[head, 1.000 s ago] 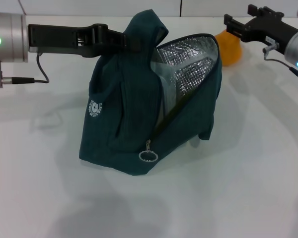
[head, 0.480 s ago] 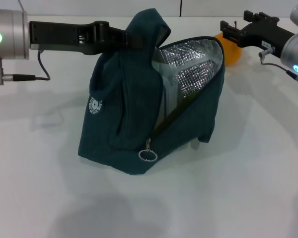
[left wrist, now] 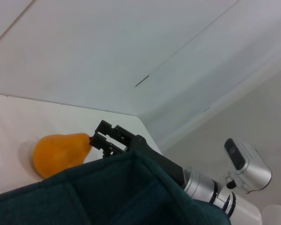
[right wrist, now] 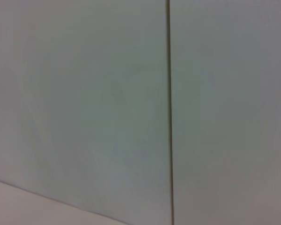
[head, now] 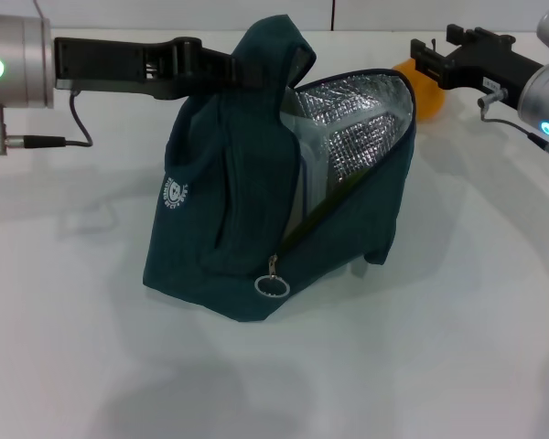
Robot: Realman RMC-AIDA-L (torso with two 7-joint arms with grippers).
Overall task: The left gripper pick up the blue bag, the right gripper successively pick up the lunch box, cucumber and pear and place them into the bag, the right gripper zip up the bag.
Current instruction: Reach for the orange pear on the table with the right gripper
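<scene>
The left hand (head: 242, 71) is clamped on the top fabric of the dark blue soft-sided insulated bag (head: 247, 210), holding it upright on the white surface (head: 457, 320) with its silver quilted lining (head: 352, 128) exposed through the unzipped opening. The round metal zip pull (head: 273, 286) hangs low on the bag's front, near the bottom of the open track. Behind the bag's far rim, on the robot's right, the right hand (left wrist: 97, 138) reaches toward the orange-yellow pear (left wrist: 61, 153); the left wrist view shows its black fingertips touching or just beside the fruit's narrow end, but they are not yet closed on it. No lunch box or cucumber is visible on the surface, and the bag's interior cannot be checked from here. The step in hand appears to be the pear pickup, the last of 3 items. The next move likely calls for a secure grip on the fruit, a lift over the bag's raised rim, and a release inside the lined opening before the zip is drawn.
</scene>
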